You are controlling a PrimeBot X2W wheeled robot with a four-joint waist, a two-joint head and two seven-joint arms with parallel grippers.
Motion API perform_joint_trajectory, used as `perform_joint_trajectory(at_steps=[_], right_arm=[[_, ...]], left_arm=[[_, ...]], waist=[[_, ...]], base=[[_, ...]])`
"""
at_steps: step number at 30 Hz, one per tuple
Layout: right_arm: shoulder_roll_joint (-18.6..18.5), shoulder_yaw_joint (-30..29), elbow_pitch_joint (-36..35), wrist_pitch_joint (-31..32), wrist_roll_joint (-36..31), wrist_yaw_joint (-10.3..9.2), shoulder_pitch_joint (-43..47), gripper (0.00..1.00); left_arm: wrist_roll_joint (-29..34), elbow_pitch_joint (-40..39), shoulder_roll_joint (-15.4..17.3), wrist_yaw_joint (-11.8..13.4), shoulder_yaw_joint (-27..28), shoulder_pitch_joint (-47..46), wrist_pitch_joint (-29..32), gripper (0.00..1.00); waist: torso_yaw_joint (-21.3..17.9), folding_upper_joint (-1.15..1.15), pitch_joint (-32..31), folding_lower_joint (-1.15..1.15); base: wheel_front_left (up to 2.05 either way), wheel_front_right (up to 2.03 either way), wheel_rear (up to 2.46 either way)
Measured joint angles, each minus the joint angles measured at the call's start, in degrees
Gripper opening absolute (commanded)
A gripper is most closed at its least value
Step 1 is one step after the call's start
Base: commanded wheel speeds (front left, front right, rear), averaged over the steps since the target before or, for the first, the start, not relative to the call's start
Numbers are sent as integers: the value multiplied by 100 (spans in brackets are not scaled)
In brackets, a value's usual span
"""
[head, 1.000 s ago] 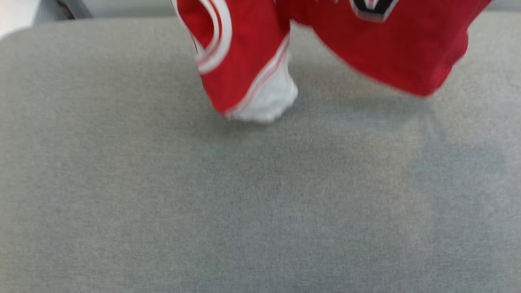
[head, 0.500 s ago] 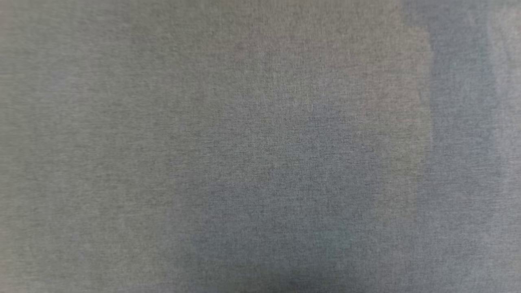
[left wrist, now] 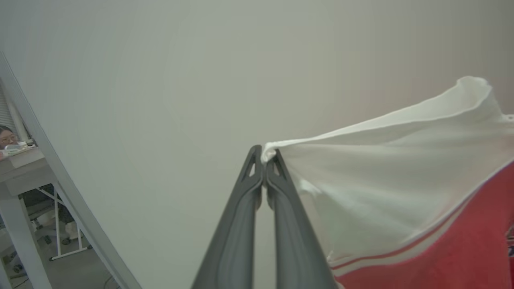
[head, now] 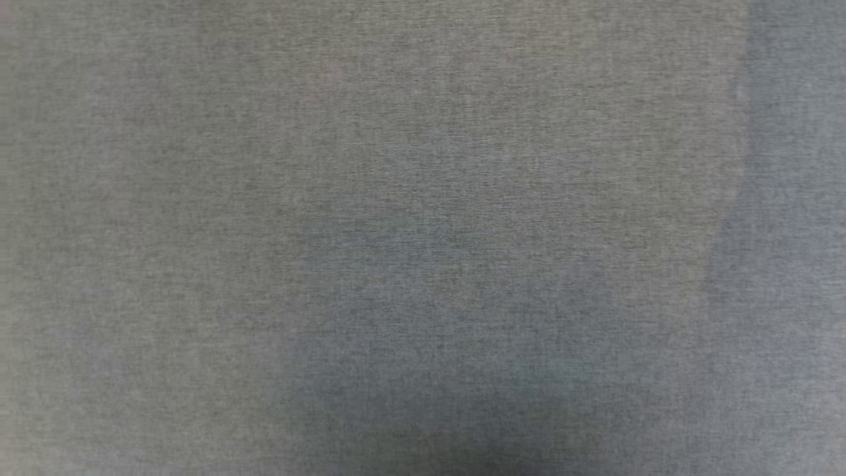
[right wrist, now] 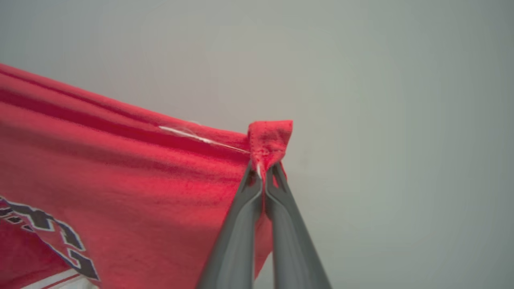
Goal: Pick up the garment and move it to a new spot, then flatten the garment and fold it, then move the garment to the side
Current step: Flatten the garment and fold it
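Left gripper (left wrist: 264,158): fingers pressed together, pinching the edge of a white sleeve of the garment (left wrist: 401,192); cloth runs off to the right of the left wrist view, white first, then red below a striped trim. Right gripper (right wrist: 263,168): fingers closed on a bunched red corner; cloth runs off to the left of the right wrist view, black lettering low down. Garment is aloft against a pale wall, slung between the two claws, long axis going claw to claw, each arm at one end. Head view: grey cloth surface (head: 198,198), shadowed at bottom centre. Judgement: laying it down calls for both arms to descend together, keeping the span taut
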Motion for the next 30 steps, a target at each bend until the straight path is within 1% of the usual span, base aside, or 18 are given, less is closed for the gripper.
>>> perform_joint_trajectory(at_steps=[2, 7, 12, 17, 23, 27, 30], right_arm=[[-30, 65, 126, -127, 53, -2, 169, 0], [-74, 286, 341, -388, 252, -9, 676, 0], [-152, 544, 360, -639, 568, -10, 1337, 0], [-198, 816, 256, -833, 1017, -10, 2262, 0], [-311, 1040, -5, -934, 1483, -10, 3481, 0], [-441, 1060, -187, -987, 1797, -10, 4422, 0], [-460, 1214, -353, -1004, 1940, -13, 5052, 0]], left_arm=[[-118, -142, -76, -8, 14, 396, -5, 0], [-247, -872, -283, -15, 165, 1534, -7, 0], [-299, -1404, -527, -15, 265, 2739, -7, 0], [-336, -1891, -749, -15, 338, 4060, -7, 0], [-301, -2391, -828, -14, 283, 5547, -7, 0], [-232, -2414, -797, -14, -102, 6517, 36, 0], [-259, -2393, -692, -14, -237, 7063, 163, 0]], waist=[[75, 0, -9, 0], [223, 0, -129, 0], [319, 0, -387, 0], [400, 0, -791, -1], [476, 0, -1359, -1], [525, 0, -1811, -1], [546, 0, -2127, -1]], base=[[0, 0, 0], [0, 0, 0], [0, 0, 0], [0, 0, 0], [0, 0, 0], [0, 0, 0], [0, 0, 0]])
